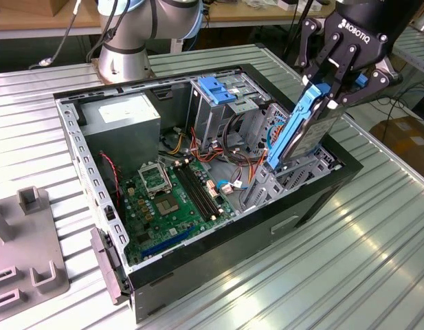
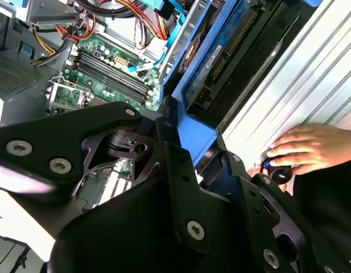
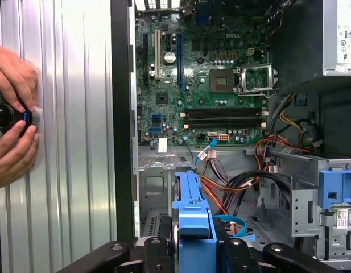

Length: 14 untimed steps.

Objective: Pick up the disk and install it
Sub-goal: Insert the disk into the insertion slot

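At the exterior view's left a grey fixture [image 1: 29,265] sits on the ribbed metal surface [image 1: 363,254]. Next comes the open computer case [image 1: 198,258], lying on its side. Its power-supply box [image 1: 122,117] is in the far left corner, the green motherboard [image 1: 174,199] lies on its floor, and an upright metal cage [image 1: 222,96] with a blue top stands behind. Further right, the disk [image 1: 304,130] is tilted on edge, its lower end down among the metal bay walls by the case's right wall. The gripper [image 1: 330,93] is clamped on the disk's upper end, fingers on either side of the blue rail. In the first wrist view a person's hands [image 3: 13,77] are on the surface beside the case, around a small black knob [image 3: 7,115].
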Available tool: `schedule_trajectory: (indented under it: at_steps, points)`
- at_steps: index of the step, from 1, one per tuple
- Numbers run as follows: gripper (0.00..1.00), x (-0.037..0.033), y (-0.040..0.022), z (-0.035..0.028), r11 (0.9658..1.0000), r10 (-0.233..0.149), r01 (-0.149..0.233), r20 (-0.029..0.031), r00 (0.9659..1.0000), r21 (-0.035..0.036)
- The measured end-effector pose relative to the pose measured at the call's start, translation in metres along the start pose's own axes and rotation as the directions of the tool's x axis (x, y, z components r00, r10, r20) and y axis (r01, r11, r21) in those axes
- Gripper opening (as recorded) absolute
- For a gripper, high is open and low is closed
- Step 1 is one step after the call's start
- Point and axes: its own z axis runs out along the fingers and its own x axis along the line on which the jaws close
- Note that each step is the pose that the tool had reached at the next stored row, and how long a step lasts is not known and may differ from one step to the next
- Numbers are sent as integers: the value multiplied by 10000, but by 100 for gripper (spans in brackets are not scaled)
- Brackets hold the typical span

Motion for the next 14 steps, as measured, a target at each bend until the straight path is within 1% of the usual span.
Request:
schedule_trajectory:
  at_steps: [14]
  points:
    - [37, 5, 3, 105, 10000, -1, 1, -1, 10000, 0]
